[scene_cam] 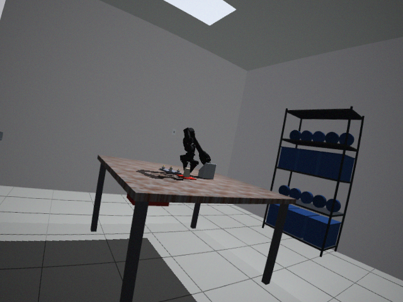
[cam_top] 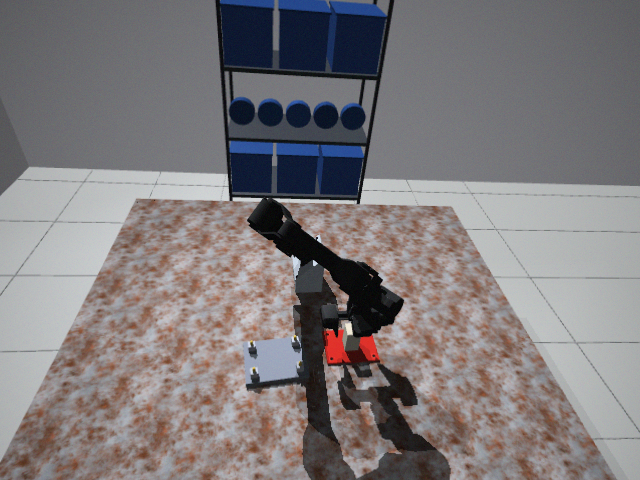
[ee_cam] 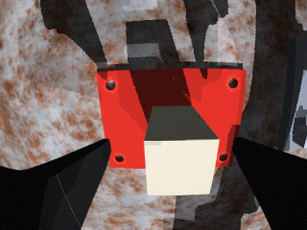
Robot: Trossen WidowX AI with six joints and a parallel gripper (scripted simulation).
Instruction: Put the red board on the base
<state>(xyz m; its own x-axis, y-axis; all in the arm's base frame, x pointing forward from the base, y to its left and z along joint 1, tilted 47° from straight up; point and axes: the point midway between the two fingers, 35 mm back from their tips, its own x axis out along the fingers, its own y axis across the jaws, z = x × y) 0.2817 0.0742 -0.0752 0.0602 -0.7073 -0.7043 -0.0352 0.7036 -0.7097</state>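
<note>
Over the red board (cam_top: 336, 356) (scene_cam: 193, 178) (ee_cam: 120, 115), the pincer (cam_top: 343, 322) (scene_cam: 188, 172) (ee_cam: 173, 145) hangs low with its two fingers wide apart and nothing clamped between them. In the wrist view, the board's pale square handle (cam_top: 351, 338) (scene_cam: 186, 172) (ee_cam: 181, 168) stands upright between the two black fingertips, with a gap on each side. Beneath it the board lies flat on the table (cam_top: 170, 335) (scene_cam: 208, 190) (ee_cam: 53, 67), handle side up, and all four corner holes show in that view. Just beside the board, apart from it, sits the grey base (cam_top: 273, 361) (scene_cam: 167, 170) (ee_cam: 301, 115), its four posts carrying gold pins, with no pin through the board. Farther out, behind the table in the top view, a dark shelf rack (cam_top: 302, 140) (scene_cam: 325, 113) holds blue boxes (cam_top: 248, 36) (scene_cam: 288, 157) and round blue things (cam_top: 298, 114) (scene_cam: 318, 136).
</note>
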